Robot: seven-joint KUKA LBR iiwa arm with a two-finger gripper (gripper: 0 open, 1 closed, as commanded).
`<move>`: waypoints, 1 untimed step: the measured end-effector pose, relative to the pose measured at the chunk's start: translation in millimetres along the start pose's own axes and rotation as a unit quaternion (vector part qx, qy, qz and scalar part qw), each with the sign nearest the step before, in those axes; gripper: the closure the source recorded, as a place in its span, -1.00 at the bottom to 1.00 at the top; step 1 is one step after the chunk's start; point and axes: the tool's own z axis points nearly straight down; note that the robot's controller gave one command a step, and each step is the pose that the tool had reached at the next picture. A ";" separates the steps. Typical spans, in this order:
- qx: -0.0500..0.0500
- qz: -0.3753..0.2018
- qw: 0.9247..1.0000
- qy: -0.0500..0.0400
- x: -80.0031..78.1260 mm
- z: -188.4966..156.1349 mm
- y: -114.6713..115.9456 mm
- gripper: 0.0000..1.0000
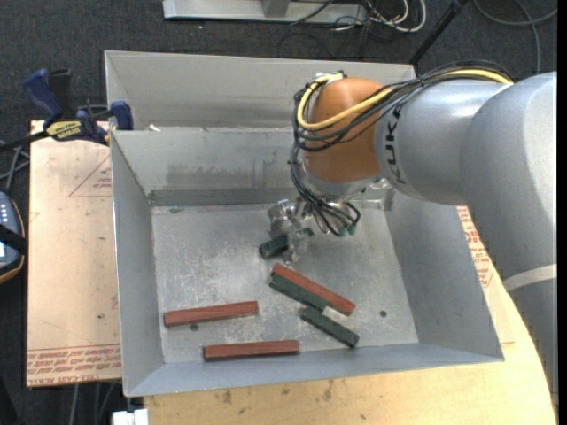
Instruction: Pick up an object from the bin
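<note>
- My tool [289, 235] is low over the middle of the bin [133, 237], its tip at a small green block [270, 249].
- I cannot tell how far it is open, nor whether it grips the block.
- A red bar [312, 289] lies near, towards the front.

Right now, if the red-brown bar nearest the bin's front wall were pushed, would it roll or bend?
The red-brown bar looks flat-sided, so it would probably slide, not roll. Its straight edges suggest stiffness. Lying close to the bin wall, it may jam there.
</note>
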 end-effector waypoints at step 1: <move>0.001 -0.007 1.000 -0.002 19.7 -164.1 7.8 1.00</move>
